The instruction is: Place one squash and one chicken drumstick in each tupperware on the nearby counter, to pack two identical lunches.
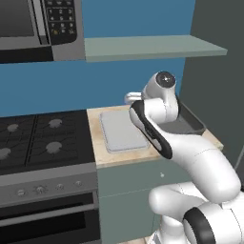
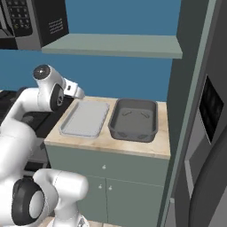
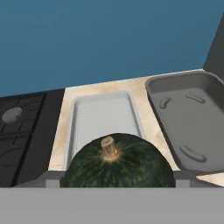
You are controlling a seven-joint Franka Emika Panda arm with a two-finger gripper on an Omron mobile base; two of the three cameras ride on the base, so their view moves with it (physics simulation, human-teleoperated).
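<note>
Going left to right in the hand view, we see the stove (image 3: 22, 131) with one burner, then the pale shallow tupperware (image 3: 105, 116), then the deeper dark grey tupperware (image 3: 192, 118) at the right, both resting on the beige counter (image 3: 144, 85). Low in that view, a dark-green squash (image 3: 117, 164) with a tan stem sits between the finger tips; our gripper (image 3: 117, 179) stands wide and, we judge, clamped on the squash, hanging over the near edge of the pale container. In the left base view the arm hides the squash, so the grip is judged from the hand view alone.

What could go wrong: the squash is round, so a release from this height may send it rolling or bouncing over the pale container's low wall onto the counter. It also hangs near the front rim, not the middle, so an early release could catch the rim. A loose pinch on a ball could let it slip out sideways.

Counting: one squash in view, two containers, both empty, no drumsticks in view, one wall shelf (image 2: 115, 45), one microwave (image 1: 33, 26).
</note>
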